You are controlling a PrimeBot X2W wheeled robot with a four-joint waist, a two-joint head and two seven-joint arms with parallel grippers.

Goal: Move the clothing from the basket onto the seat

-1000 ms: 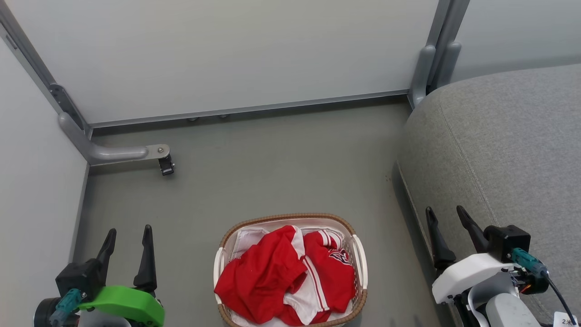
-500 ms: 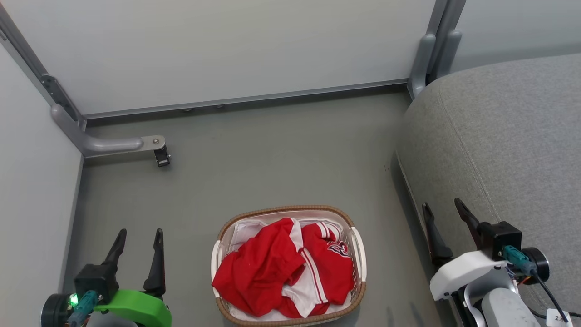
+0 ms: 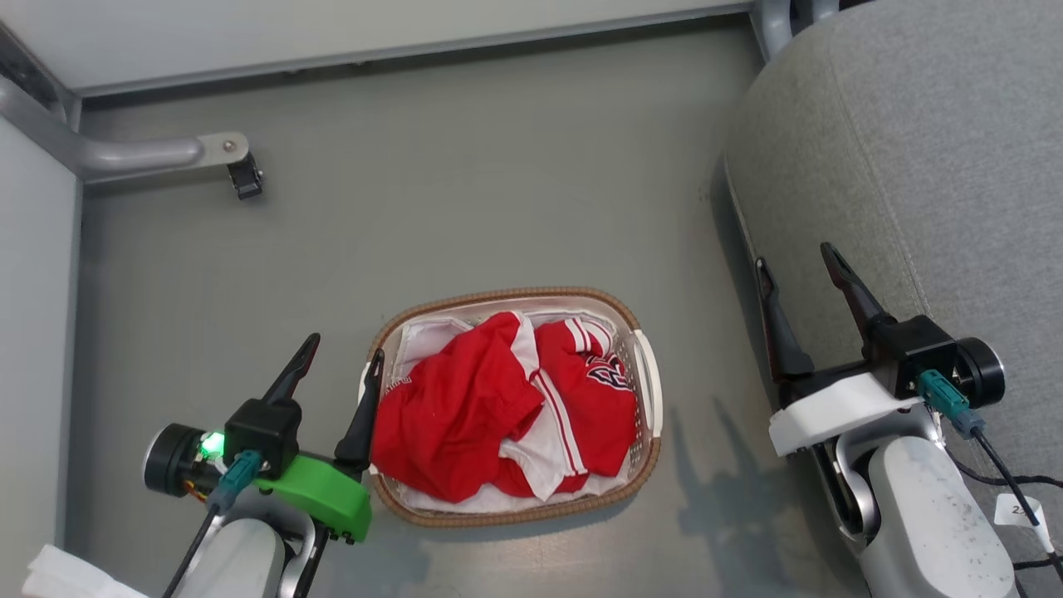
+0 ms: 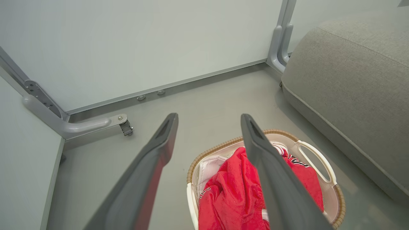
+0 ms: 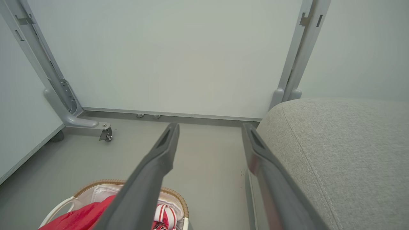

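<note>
view has tipped down. measured against the basket (image 3: 507,519), the left tool (image 3: 346,345) has closed in from the lower left, inner finger now just beside the left rim. jaws wide, empty. clothing (image 3: 465,415) heaped in the basket, lower centre, just right of that tool; heap runs left-right. right tool (image 3: 793,254) wide, empty, well apart, against the seat (image 3: 930,166) at right. left arm nearer.
</note>
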